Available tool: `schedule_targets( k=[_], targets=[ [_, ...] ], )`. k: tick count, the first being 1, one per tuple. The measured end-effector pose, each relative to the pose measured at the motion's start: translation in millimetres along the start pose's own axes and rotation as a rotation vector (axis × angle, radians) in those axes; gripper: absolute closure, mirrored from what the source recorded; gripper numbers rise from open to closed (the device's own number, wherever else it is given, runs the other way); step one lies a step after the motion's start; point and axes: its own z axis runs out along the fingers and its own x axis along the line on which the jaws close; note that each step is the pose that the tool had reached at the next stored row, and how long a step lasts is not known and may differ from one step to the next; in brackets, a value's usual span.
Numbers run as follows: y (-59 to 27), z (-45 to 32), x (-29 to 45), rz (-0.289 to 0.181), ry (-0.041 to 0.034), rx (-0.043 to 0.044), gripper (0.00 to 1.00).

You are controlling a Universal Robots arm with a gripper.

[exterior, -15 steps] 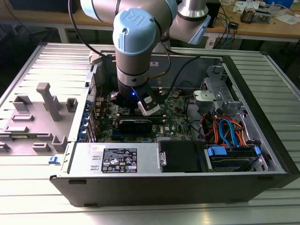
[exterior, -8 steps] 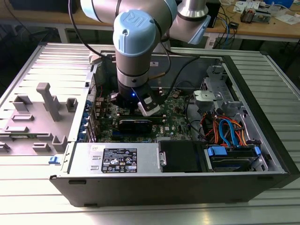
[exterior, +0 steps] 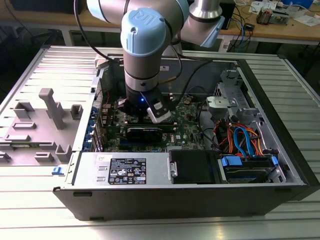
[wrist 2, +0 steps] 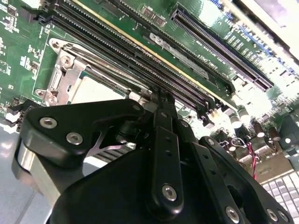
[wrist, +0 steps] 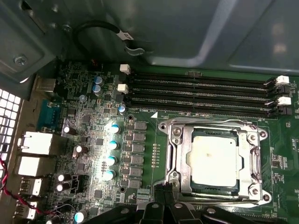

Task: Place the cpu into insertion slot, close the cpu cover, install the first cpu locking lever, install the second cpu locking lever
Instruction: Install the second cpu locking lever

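Camera set-up: one exterior view, two wrist views.

Exterior view: high, looking obliquely down into the open case [exterior: 280,165] from some way off, arm [exterior: 142,55] at centre. First wrist view: close, facing down on the board [wrist: 93,140] and socket [wrist: 215,161]. Second wrist view: very close, raking low across the gripper [wrist 2: 159,154]. Both wrist views share socket and memory slots [wrist: 201,95].

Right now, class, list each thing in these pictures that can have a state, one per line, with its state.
cpu: seated in the insertion slot, silver top up.
insertion slot: filled.
cpu cover: down around the cpu.
memory slots: one filled, the others empty.
computer case: side open, lying flat.
pincer: low beside the slot.
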Motion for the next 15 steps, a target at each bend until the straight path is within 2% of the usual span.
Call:
schedule_targets(
  k=[9,15],
  targets=[
    [4.8,-19.9,0.1,0.000,0.0000,0.0006,0.89],
    [4.9,-20.6,0.1,0.000,0.0001,0.0013,0.89]
  ],
)
